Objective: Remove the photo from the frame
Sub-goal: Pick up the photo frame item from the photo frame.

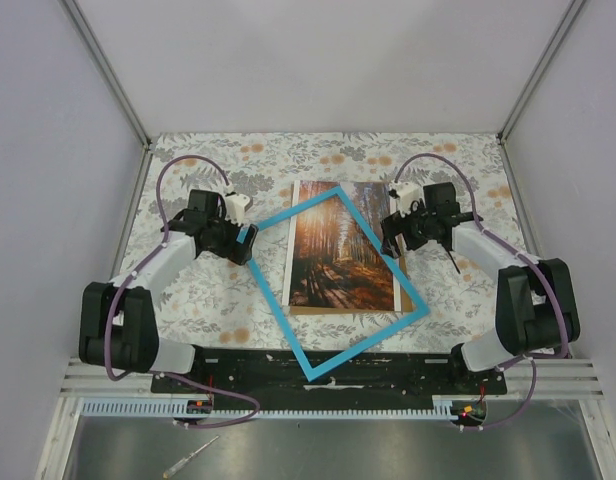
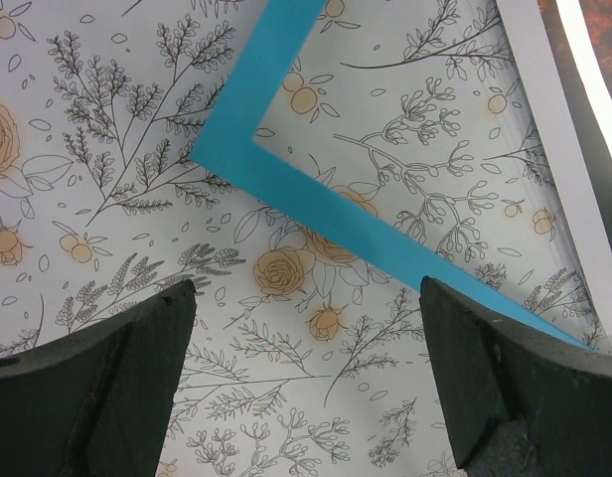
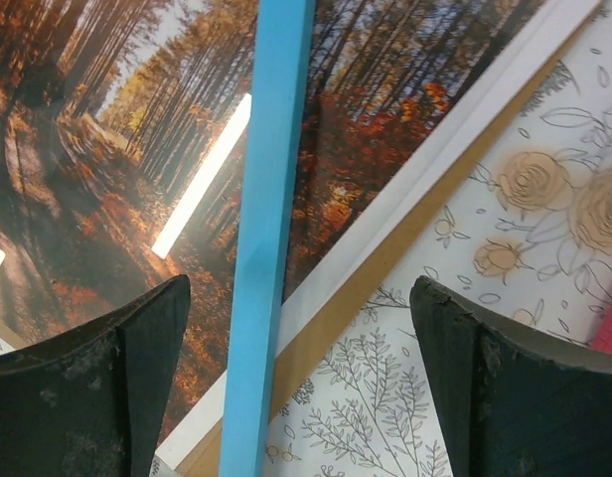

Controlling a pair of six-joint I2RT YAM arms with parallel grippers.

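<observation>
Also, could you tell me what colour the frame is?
The frame is bright blue, clearest in the top external view.

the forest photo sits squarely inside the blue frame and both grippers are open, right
Not squarely. The top external view shows the frame turned at an angle and lying across the photo, whose two far corners stick out beyond it. The left gripper and right gripper are open, as you say.
</observation>
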